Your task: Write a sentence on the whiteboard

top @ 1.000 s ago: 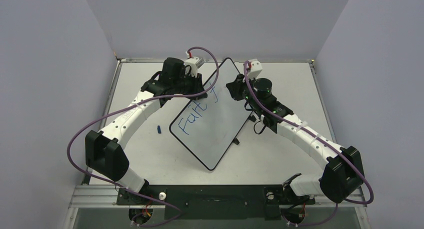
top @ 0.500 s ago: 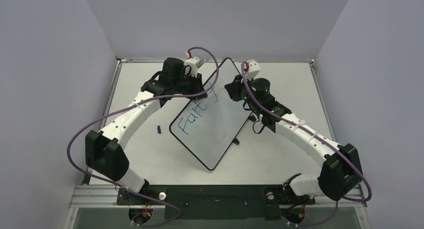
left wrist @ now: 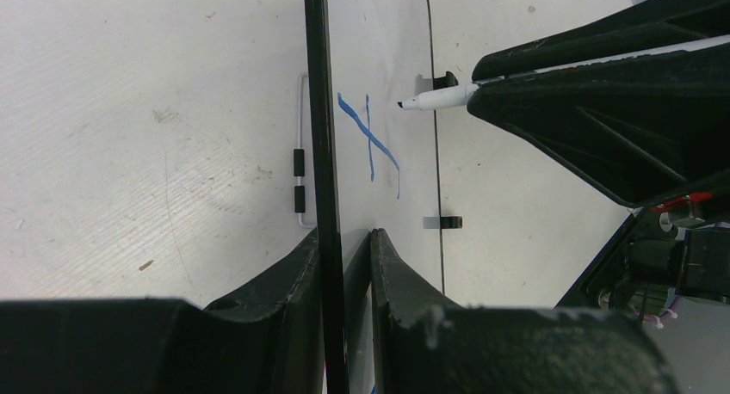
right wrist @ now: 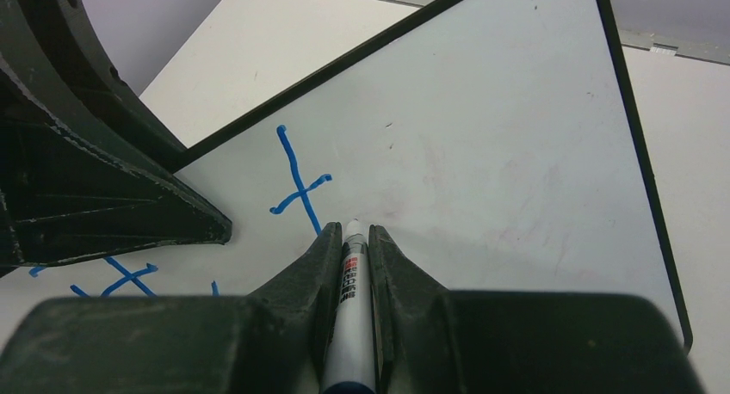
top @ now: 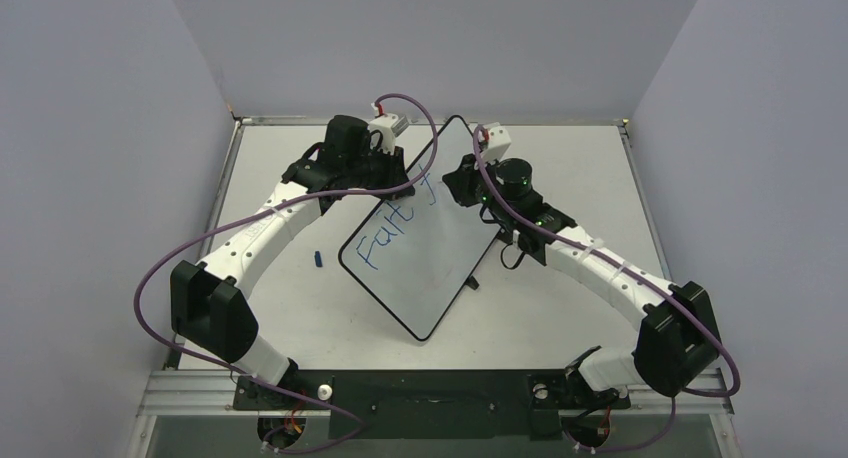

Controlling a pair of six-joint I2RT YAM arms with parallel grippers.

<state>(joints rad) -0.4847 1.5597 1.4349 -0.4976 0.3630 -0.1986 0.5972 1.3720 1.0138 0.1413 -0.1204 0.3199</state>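
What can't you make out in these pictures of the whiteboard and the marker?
Top view: the right gripper hides the marker; the small blue item on the table is too small to identify.
Left wrist view: the whiteboard, pinched by the left gripper, is nearly edge-on; only one crossed stroke of the sentence shows.
Right wrist view: the left gripper covers other letters; whether the marker's tip touches is unclear.

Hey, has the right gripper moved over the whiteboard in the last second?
Yes. In the top view the right gripper, shut on the marker, has shifted slightly left across the whiteboard, which has stayed put.
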